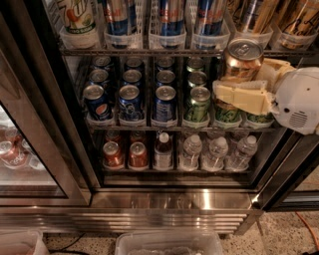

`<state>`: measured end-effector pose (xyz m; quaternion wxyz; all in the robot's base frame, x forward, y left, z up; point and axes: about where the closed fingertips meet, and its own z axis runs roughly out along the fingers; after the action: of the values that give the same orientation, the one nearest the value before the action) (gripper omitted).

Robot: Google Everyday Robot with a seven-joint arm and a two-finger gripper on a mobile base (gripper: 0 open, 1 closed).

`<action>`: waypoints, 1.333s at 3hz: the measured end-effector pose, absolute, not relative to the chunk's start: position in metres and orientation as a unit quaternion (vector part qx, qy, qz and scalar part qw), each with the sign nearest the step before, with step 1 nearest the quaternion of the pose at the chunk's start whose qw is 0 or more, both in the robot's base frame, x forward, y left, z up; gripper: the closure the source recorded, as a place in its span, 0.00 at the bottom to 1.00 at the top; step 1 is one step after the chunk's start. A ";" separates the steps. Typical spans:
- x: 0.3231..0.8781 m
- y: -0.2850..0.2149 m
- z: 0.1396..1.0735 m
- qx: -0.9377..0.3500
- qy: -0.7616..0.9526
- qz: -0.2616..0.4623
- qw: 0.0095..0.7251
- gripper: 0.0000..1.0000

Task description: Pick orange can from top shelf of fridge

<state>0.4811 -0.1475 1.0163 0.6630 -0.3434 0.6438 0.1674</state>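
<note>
The orange can (242, 61), copper-orange with a silver lid and pull tab, is upright in my gripper (251, 82). The gripper is shut on it, with one cream finger (243, 98) across its front and the other behind it on the right. The can hangs in front of the fridge's right side, just below the top shelf (149, 51), a wire rack with clear trays of tall blue-silver cans (171, 15) and orange-gold cans (294, 17). My white wrist (298, 99) is to the right. The fridge (169, 199) stands open with its steel base below.
The middle rack holds blue cans (130, 102) and green cans (198, 103). The bottom rack holds red-brown cans (125, 154) and water bottles (214, 153). A dark door frame (55, 124) stands on the left. A clear bin (169, 244) sits on the floor.
</note>
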 end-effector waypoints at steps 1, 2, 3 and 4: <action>0.478 -0.133 1.014 -0.379 0.632 0.183 0.651 1.00; 0.466 -0.112 1.011 -0.441 0.608 0.221 0.622 1.00; 0.440 -0.091 0.999 -0.502 0.584 0.272 0.578 1.00; 0.414 -0.079 0.988 -0.544 0.563 0.315 0.537 1.00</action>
<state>0.4145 -0.0793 0.9882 0.5370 -0.5440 0.5626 0.3151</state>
